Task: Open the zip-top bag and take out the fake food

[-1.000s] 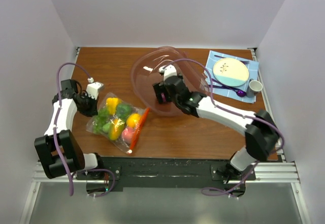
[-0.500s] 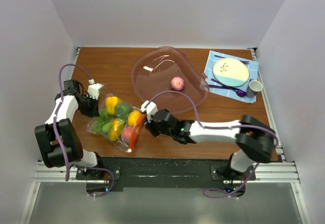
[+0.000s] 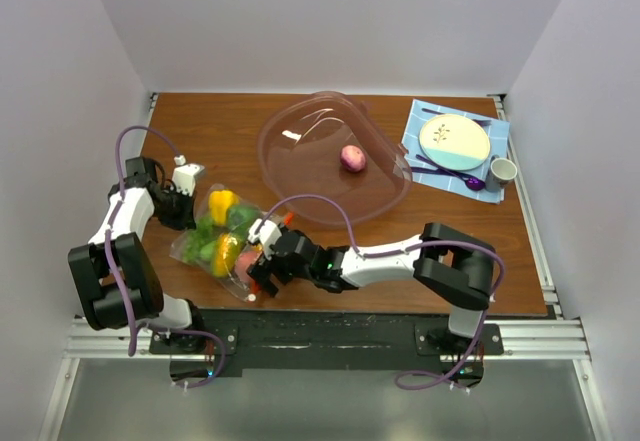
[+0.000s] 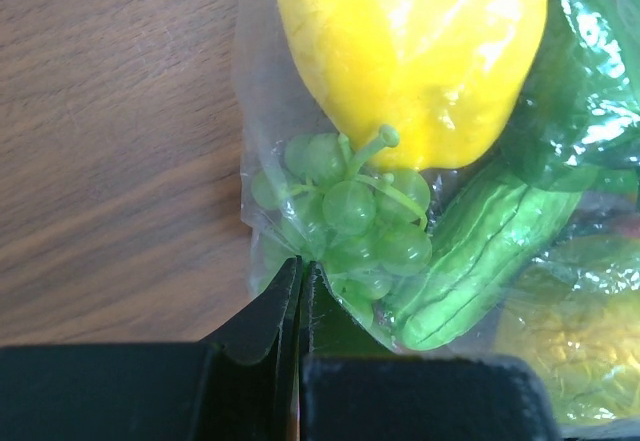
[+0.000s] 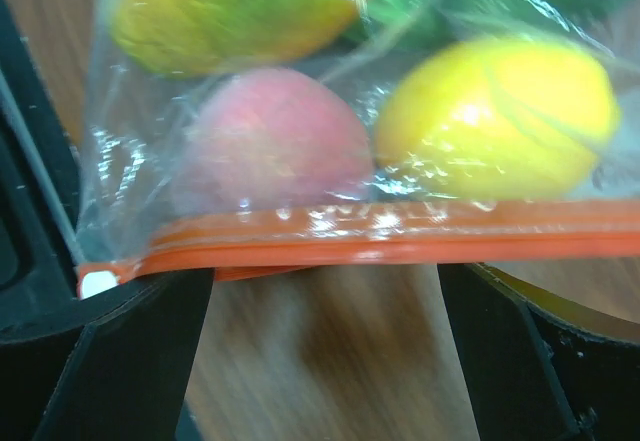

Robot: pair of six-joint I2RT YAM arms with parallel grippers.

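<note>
The zip-top bag [image 3: 228, 233] lies flat near the front-left corner of the tabletop. Its orange zip strip [image 5: 400, 244] runs diagonally, with the mouth facing the right edge. The fake food [image 4: 400, 51] is packed inside. The left gripper [image 4: 298, 279] is clamped on the plastic at the bag's left end, that arm reaching along the left edge. The right gripper [image 5: 320, 296] stands with its fingers spread wide at the strip, touching nothing. The right arm lies low along the front edge.
</note>
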